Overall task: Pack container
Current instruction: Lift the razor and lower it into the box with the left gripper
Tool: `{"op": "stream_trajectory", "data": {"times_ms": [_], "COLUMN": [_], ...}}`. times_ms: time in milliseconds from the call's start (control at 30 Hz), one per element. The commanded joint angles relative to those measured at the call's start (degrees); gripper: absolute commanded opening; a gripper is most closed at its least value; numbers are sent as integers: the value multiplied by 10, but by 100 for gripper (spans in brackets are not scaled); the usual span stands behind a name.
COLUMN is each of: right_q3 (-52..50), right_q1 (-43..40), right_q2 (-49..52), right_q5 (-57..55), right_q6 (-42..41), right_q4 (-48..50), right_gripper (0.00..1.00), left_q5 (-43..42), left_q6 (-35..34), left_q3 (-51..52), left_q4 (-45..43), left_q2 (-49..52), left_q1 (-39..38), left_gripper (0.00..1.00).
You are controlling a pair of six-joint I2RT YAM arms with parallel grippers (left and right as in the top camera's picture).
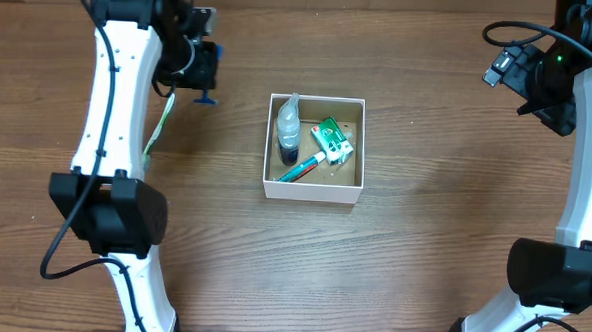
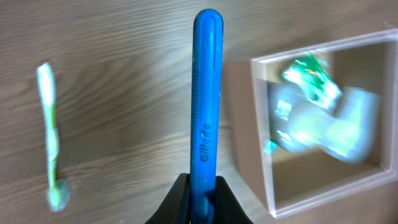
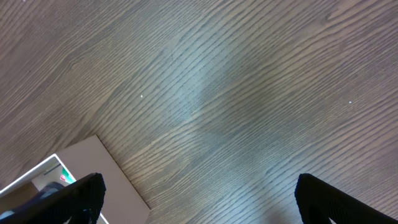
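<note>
A wooden table (image 1: pixel 422 252) is seen from overhead, with a white arm standing at each side of it. The left arm is raised at about 10 o'clock from the middle of the table and the right arm at about 2 o'clock. The container (image 1: pixel 312 194), a shallow square box with white walls and a brown inside, is set at the centre of the table, well apart from both arms. Inside it, a clear bottle (image 1: pixel 289 131) with a dark base stands upright against the 9 o'clock wall. A green and white packet (image 1: pixel 332 140) is placed toward 2 o'clock of the box, and a slim teal item (image 1: pixel 301 169) is lodged slantwise toward 6 o'clock, between the bottle and the packet. The left gripper (image 2: pixel 202 199) is closed tight on the lower end of a blue razor handle (image 2: pixel 205 93), on which the word Gillette can be read. In the left wrist view the handle is pointed toward 12 o'clock, just beside the container's outer wall. The right gripper (image 3: pixel 199 180) is held with its jaws wide apart and with nothing between them, over bare wood; a corner of the container is caught at 8 o'clock in its view. A green and white toothbrush (image 1: pixel 157 130) is laid on the table at 9 o'clock of the container, near the left arm.
</note>
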State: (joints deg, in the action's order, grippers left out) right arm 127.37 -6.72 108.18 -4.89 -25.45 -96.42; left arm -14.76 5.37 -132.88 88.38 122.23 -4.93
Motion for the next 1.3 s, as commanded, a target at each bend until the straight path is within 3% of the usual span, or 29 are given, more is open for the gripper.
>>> {"op": "stream_trajectory", "data": {"times_ms": [0, 400, 733, 1000, 1267], "right_q3": [2, 2, 2, 2, 2], "right_q1": [-1, -1, -1, -1, -1], "right_q2": [0, 0, 0, 0, 0], "right_q5": [-2, -2, -2, -2, -2], "right_q6": [-1, -1, -1, -1, -1], "right_q4": [3, 3, 3, 3, 3], "right_gripper": [100, 100, 100, 100, 100], "left_q5": [-48, -21, -53, -63, -63], "left_q6": [83, 145, 218, 273, 275], "left_q3": [-49, -51, -45, 43, 137], "left_q4": [26, 57, 64, 33, -20], "left_q2": [-6, -6, -5, -5, -5], "left_q1": [-49, -177, -211, -228, -229], "left_gripper": [9, 10, 15, 23, 29]}}
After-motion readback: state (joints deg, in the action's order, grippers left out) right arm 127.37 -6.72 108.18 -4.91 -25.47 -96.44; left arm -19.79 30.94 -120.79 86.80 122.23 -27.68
